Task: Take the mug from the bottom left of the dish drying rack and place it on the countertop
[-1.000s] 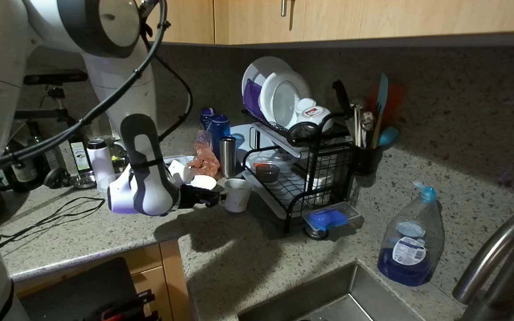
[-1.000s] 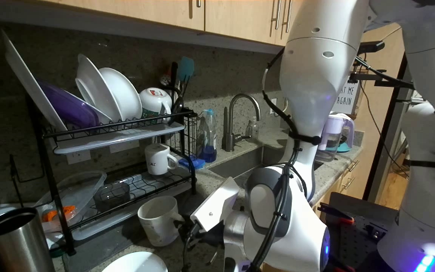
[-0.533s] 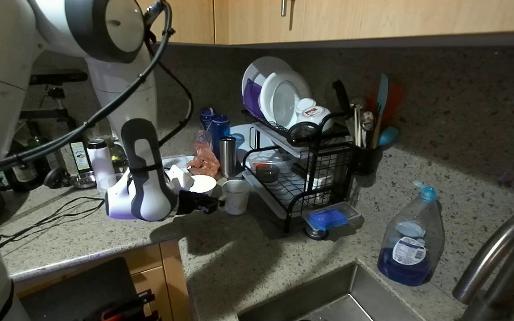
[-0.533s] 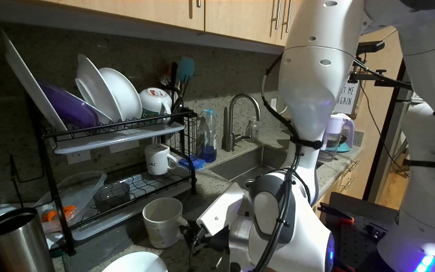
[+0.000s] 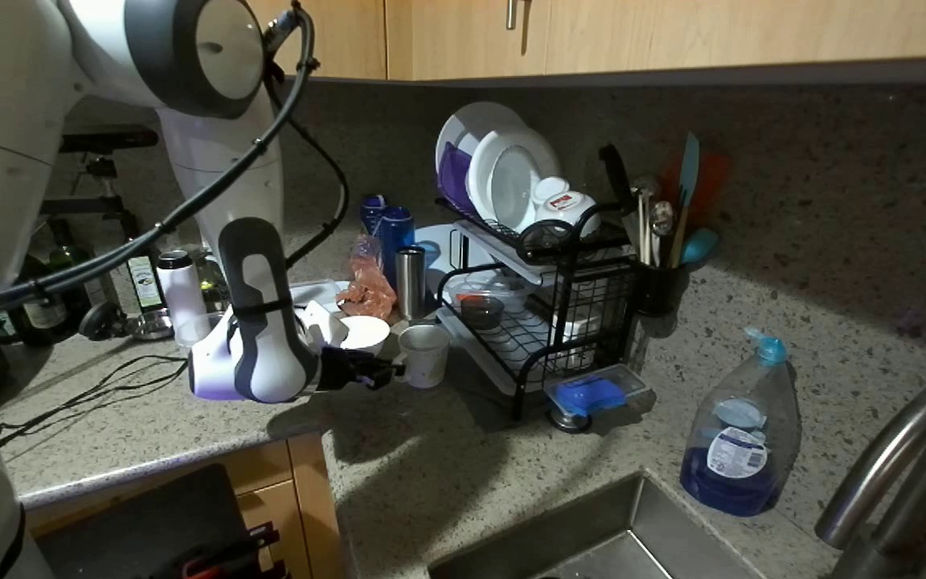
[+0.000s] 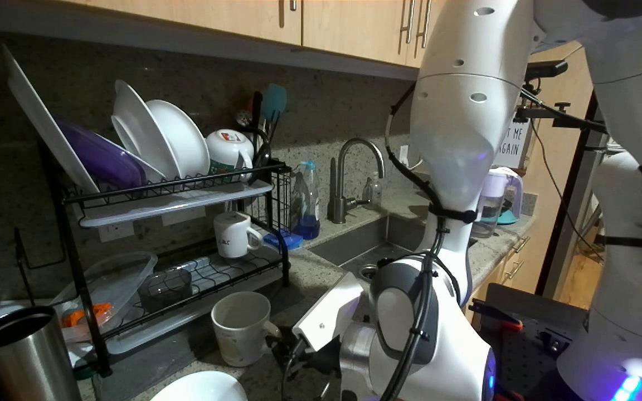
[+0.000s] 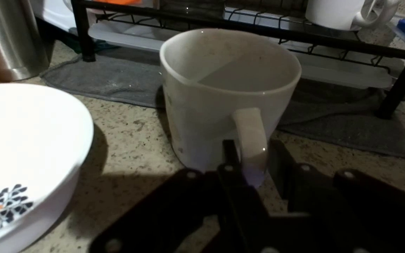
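The whitish-grey mug [image 5: 426,354] stands nearly upright in front of the dish drying rack [image 6: 176,205], outside it; it also shows in an exterior view [image 6: 237,337] and in the wrist view [image 7: 202,116]. My gripper [image 5: 389,371] has its black fingers on both sides of the mug's handle, close against it, in the wrist view [image 7: 252,151]. The mug is low over or on the countertop [image 7: 132,137]; whether its base touches is hard to tell, as the fingers hide part of it. In an exterior view the gripper [image 6: 281,346] is dark and partly hidden.
A shallow white bowl [image 7: 30,130] is close to the mug. A steel tumbler [image 6: 25,356] stands near the rack. A grey cloth [image 7: 118,79] lies under the rack. Another white mug [image 6: 232,236] stands in the lower tier. The sink [image 5: 543,527] and a soap bottle [image 5: 740,450] are nearby.
My gripper and the mug have moved together, slightly down and away from the rack, and the mug is more upright. The motion is very small over the last half second.
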You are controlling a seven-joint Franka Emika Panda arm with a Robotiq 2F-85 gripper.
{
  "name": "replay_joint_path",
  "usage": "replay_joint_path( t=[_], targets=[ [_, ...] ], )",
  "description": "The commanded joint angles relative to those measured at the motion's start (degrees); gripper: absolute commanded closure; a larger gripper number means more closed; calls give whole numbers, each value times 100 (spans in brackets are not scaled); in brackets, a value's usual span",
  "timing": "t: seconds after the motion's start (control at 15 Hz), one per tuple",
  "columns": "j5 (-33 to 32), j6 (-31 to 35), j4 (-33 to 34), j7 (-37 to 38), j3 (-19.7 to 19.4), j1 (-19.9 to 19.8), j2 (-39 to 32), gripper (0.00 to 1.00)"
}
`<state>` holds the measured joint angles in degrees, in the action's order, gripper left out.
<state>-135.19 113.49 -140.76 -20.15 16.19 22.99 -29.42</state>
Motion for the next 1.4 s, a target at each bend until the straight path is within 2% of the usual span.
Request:
replay_joint_path(
  t=[0.0, 0.33, 0.4, 0.93, 1.33],
  targets=[
    [94, -139, -171, 155, 70, -14, 87, 40],
    [143, -163, -259, 107, 87, 0, 183, 3],
    [148, -172, -274, 95, 92, 5, 206, 0],
    [184, -296, -449, 41, 300, 88, 488, 0],
    [185, -70, -601, -11, 431, 30, 906, 0]
  ],
)
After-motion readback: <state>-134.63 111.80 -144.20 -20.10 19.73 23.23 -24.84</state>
